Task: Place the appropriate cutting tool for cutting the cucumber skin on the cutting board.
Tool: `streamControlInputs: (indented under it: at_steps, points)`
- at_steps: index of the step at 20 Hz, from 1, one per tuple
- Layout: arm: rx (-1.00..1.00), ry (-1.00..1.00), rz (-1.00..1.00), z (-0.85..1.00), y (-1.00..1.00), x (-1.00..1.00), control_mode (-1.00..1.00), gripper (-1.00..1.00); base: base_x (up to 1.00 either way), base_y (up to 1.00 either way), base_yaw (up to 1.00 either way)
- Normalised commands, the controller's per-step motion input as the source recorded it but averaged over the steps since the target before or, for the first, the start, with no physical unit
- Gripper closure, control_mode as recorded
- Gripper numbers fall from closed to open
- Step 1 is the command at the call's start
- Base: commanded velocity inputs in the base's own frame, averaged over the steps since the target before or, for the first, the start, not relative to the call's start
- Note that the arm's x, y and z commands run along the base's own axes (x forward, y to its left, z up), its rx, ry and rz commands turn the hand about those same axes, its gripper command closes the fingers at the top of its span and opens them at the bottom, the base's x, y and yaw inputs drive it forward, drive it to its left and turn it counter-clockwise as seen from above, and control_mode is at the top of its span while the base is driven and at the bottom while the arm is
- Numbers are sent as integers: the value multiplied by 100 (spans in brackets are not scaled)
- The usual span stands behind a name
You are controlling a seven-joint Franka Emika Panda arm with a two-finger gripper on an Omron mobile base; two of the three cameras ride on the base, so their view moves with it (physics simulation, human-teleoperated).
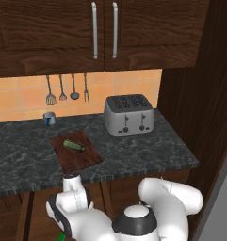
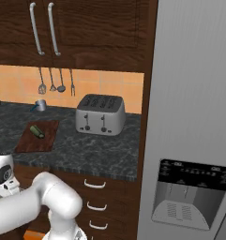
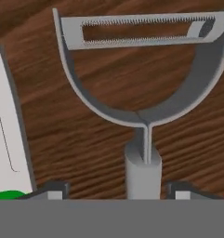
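Domestic kitchen, rendered. Indicators: dark marbled stone counter (image 1: 148, 146) over wooden drawers (image 2: 98, 206); dark wood wall cabinets (image 1: 49, 33) with long metal handles; orange tiled backsplash (image 1: 20, 96) carrying hung utensils (image 1: 68, 89); four-slot silver toaster (image 1: 129, 115) against the wall; grey refrigerator (image 2: 194, 117) with door dispenser beside the counter

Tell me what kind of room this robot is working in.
A home kitchen, rendered: a four-slot toaster on a dark marble counter, cooking utensils hanging on the tiled wall, and a fridge with a dispenser.
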Motion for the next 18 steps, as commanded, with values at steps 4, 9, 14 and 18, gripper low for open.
streamControlInputs:
  at_steps: [4, 9, 14, 18]
  points:
    - [0, 0, 0, -16, 0, 0, -100, 100, 0, 0, 0]
    - [2, -4, -9, 13, 0, -37, -100, 100, 0, 0, 0]
    - [0, -13, -13, 91, 0, -88, -100, 100, 0, 0, 0]
    - [0, -12, -18, 100, 0, -90, -100, 100, 0, 0, 0]
